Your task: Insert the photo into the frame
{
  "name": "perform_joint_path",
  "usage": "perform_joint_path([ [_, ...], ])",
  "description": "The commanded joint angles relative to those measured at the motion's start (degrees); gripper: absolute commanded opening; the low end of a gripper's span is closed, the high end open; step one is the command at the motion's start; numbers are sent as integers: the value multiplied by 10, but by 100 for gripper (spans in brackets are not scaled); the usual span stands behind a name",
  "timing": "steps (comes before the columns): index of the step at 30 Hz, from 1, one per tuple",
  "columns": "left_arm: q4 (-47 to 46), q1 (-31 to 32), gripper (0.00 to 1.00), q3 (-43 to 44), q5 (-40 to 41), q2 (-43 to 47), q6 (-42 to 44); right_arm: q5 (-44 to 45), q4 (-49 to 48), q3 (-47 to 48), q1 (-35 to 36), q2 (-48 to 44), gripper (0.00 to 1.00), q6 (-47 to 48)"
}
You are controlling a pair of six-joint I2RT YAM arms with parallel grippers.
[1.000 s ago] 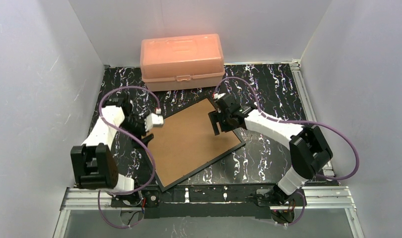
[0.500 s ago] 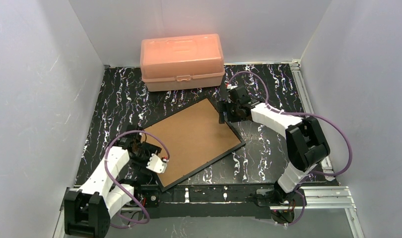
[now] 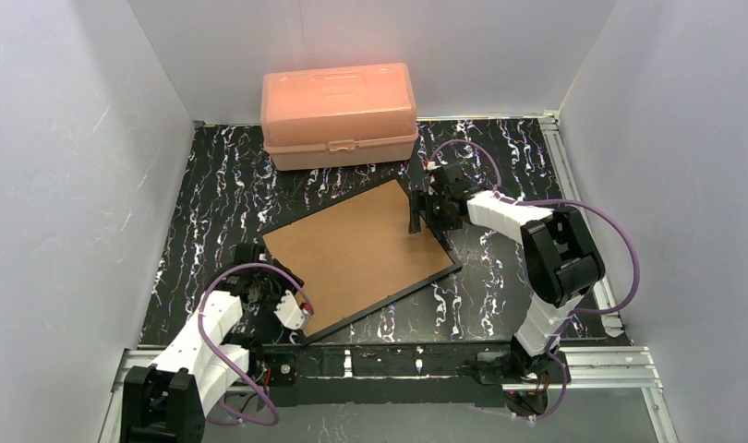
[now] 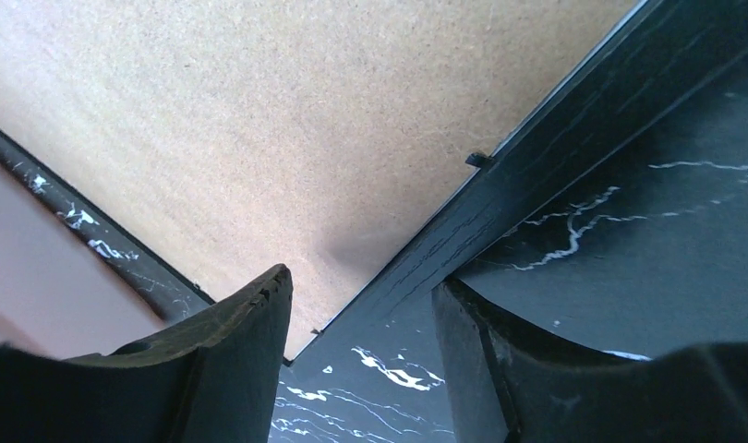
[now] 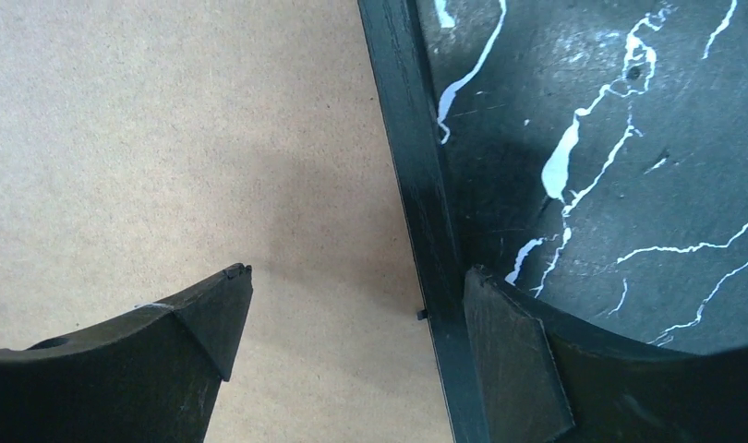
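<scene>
The frame [image 3: 391,299] lies flat, face down, with a plain brown backing board [image 3: 356,249] filling it. The photo is hidden. My left gripper [image 3: 295,317] is open at the frame's left edge. In the left wrist view its fingers [image 4: 259,309] straddle the black frame edge [image 4: 500,175] beside the board [image 4: 259,120]. My right gripper [image 3: 418,217] is open at the frame's far-right edge. In the right wrist view one finger [image 5: 213,309] is over the board [image 5: 167,138] and the other over the frame's black edge [image 5: 409,138].
A closed peach plastic box [image 3: 340,113] stands at the back, just beyond the frame's far corner. The black marbled tabletop [image 3: 500,166] is walled by white panels left, right and behind. A metal rail [image 3: 398,362] runs along the near edge.
My left arm swung from the frame's far-left side down along its left edge. My right gripper moved off the board to the far-right edge. The frame shifted and turned slightly.
</scene>
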State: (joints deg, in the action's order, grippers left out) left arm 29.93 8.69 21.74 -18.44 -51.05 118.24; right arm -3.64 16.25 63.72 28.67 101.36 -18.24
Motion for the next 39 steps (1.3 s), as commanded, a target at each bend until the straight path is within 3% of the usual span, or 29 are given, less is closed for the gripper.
perform_joint_path([
  [1,-66,2,54,-6,-93,9,-34,-68,-38,-30,-3,10,91,-29],
  [7,-109,2,48,33,-121,19,-136,-110,-76,-77,-6,5,90,-63],
  [18,-177,2,44,88,-73,-42,-298,-101,-102,-155,-18,-62,96,-92],
  [21,-151,2,45,125,-49,-84,-348,-76,-91,-168,-21,-87,99,-91],
  [26,4,1,47,212,-41,-142,-386,-34,-65,-179,-33,-123,99,-101],
  [31,117,36,57,232,-88,-98,-391,-17,-61,-197,-37,-181,98,-101],
  [34,143,73,58,247,-63,-120,-491,-15,-50,-208,-34,-220,97,-84],
  [36,159,74,55,279,-56,-162,-573,4,-40,-217,-8,-253,96,-66],
  [39,177,73,52,289,-59,-190,-591,49,-25,-213,70,-295,94,-6],
])
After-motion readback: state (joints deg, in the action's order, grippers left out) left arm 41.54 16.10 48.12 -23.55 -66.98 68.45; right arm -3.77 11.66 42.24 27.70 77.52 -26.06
